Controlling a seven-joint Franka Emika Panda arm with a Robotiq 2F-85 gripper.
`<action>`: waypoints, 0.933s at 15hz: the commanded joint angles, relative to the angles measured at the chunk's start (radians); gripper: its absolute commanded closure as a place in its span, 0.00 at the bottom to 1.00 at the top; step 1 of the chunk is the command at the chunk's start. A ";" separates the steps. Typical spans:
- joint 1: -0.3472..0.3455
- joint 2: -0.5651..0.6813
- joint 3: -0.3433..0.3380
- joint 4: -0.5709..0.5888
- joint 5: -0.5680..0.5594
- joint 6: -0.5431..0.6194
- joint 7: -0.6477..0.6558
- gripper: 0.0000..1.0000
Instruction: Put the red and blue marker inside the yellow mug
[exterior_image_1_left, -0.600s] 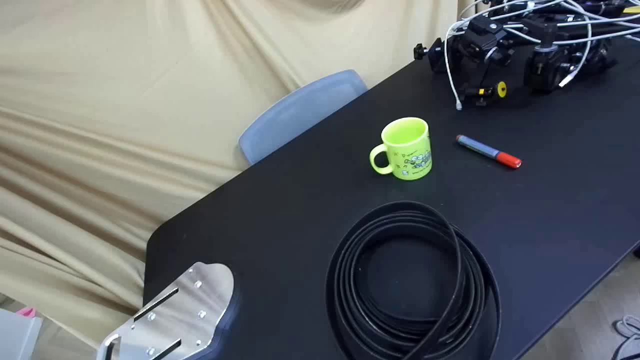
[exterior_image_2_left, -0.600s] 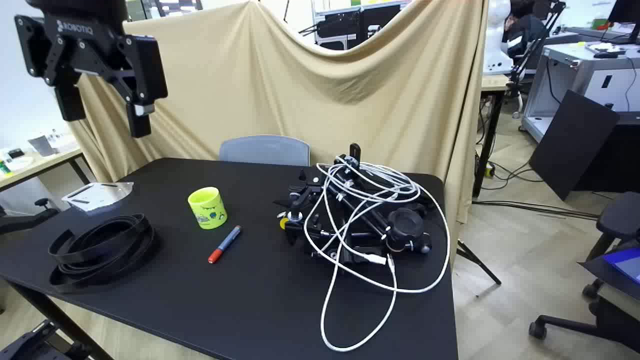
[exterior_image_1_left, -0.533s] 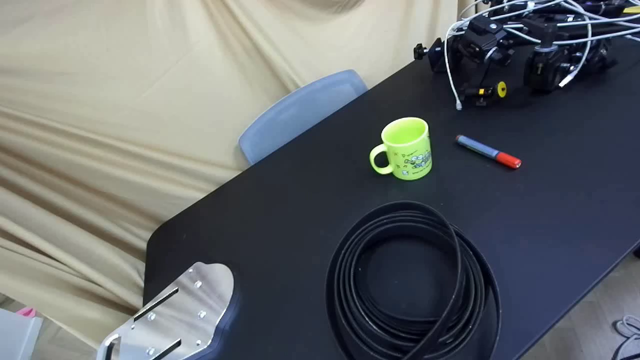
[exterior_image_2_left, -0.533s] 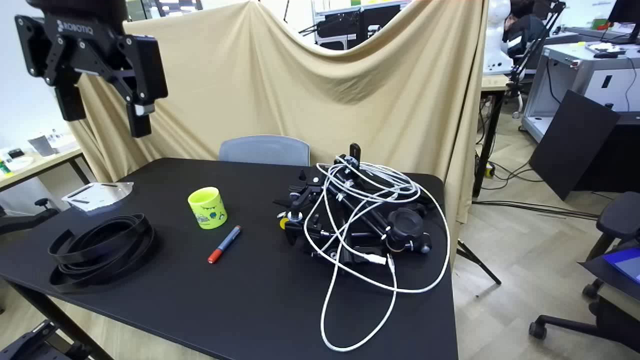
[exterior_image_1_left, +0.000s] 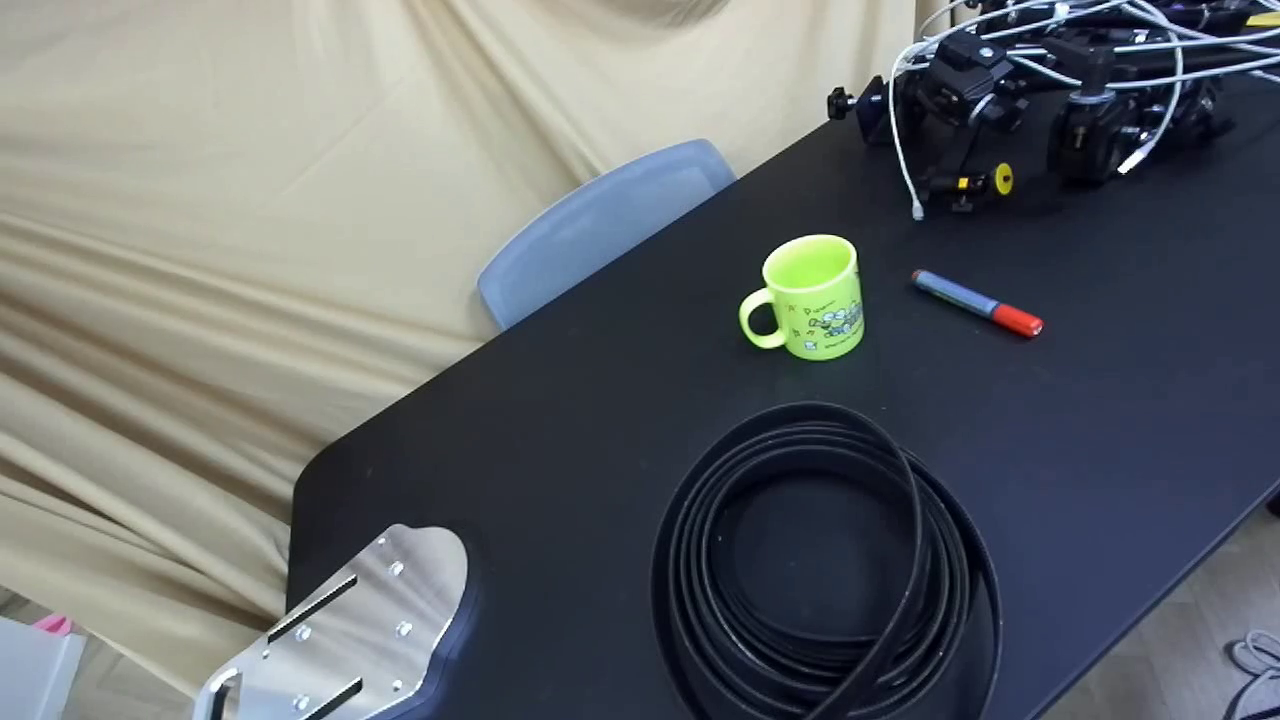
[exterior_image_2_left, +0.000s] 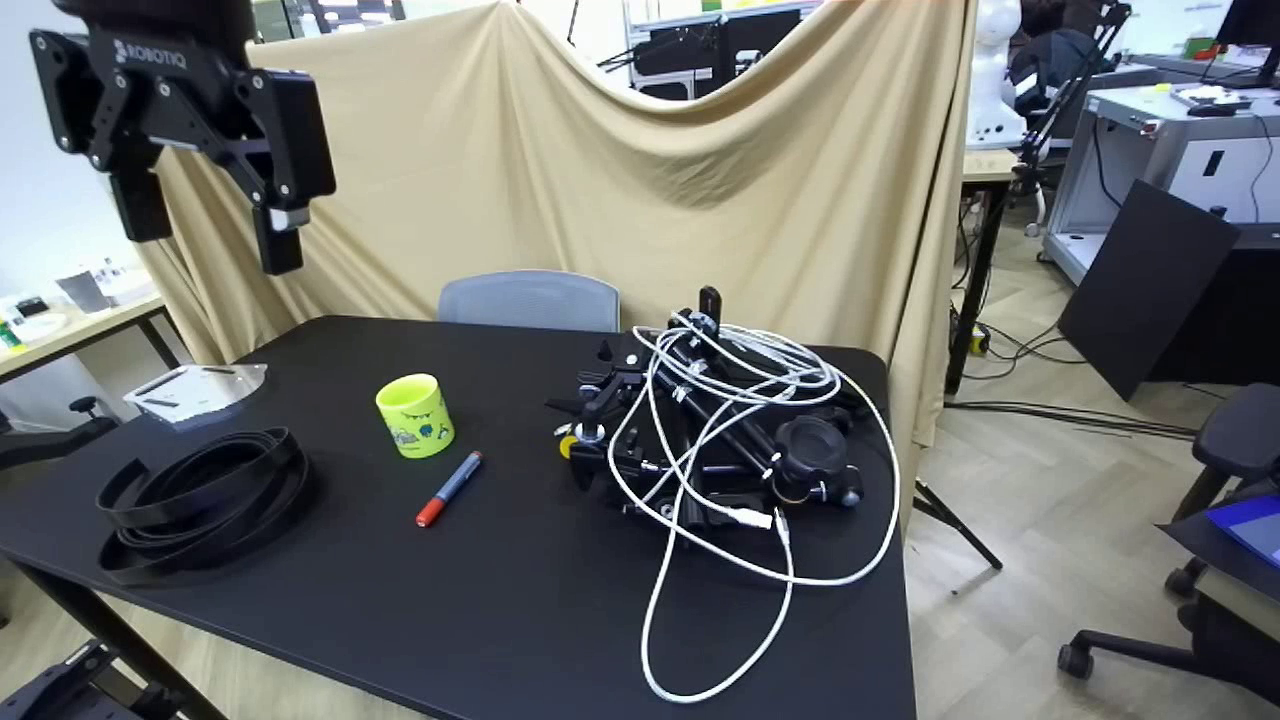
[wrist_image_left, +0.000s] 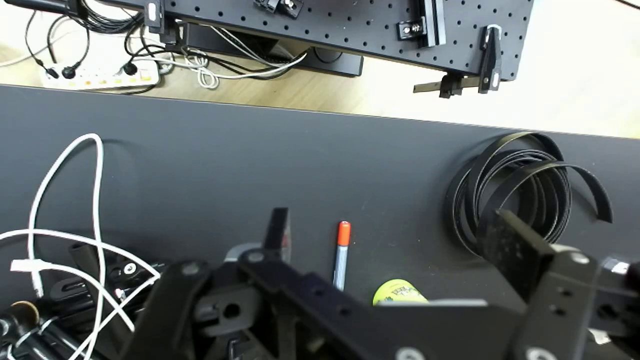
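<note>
The red and blue marker lies on the black table beside the yellow mug, apart from it, in both exterior views (exterior_image_1_left: 977, 303) (exterior_image_2_left: 449, 490). It also shows in the wrist view (wrist_image_left: 342, 252), its lower end hidden behind the gripper. The yellow mug stands upright in both exterior views (exterior_image_1_left: 825, 315) (exterior_image_2_left: 418, 420). Only a part of it shows in the wrist view (wrist_image_left: 399, 291), the rest hidden by the gripper. My gripper (exterior_image_2_left: 212, 250) is open and empty, high above the table. In the wrist view its fingers (wrist_image_left: 387, 220) are spread wide.
A black coil (exterior_image_1_left: 690, 560) (exterior_image_2_left: 200, 490) lies near the mug. Black stands with white cables (exterior_image_2_left: 720, 430) lie on the marker's other side. A metal plate (exterior_image_1_left: 360, 620) is near a table corner. A chair back (exterior_image_2_left: 530, 300) stands behind the table.
</note>
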 joint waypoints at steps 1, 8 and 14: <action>-0.024 0.005 0.018 0.002 0.009 -0.002 -0.011 0.00; -0.024 0.028 0.046 -0.030 -0.013 0.075 0.009 0.00; -0.005 0.112 0.134 -0.158 -0.016 0.345 0.045 0.00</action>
